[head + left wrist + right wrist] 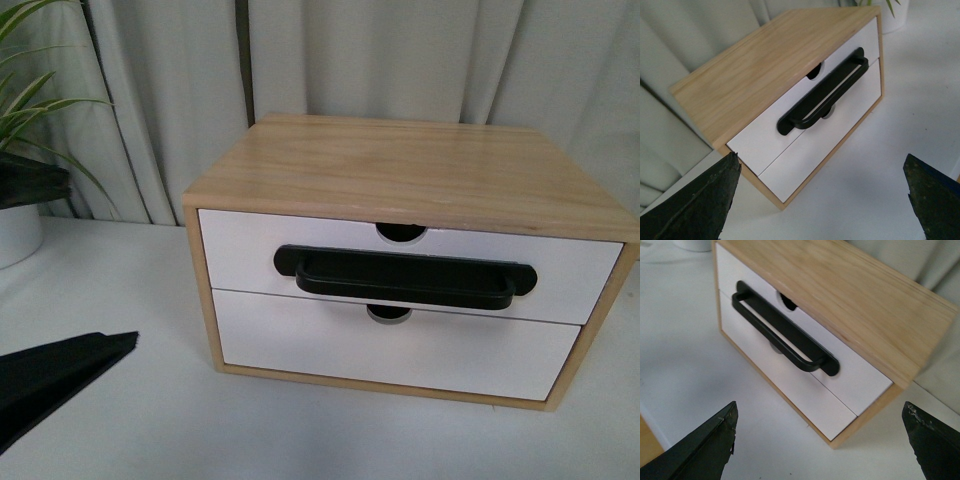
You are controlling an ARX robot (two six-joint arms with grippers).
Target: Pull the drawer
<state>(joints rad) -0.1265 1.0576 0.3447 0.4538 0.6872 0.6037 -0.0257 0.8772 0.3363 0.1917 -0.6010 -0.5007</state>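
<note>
We count one cabinet (400,165), two drawers, one handle (405,277) and one pot (15,235). The drawer (250,250) is the upper one, in the cabinet toward the bench's (150,420) back edge. It has a white front and a half-round notch on top, carries the long black bar handle, and looks shut. The lower drawer (400,350) is plain. The left gripper (820,162) and right gripper (820,407) hover before it, fingers spread wide, touching nothing.
</note>
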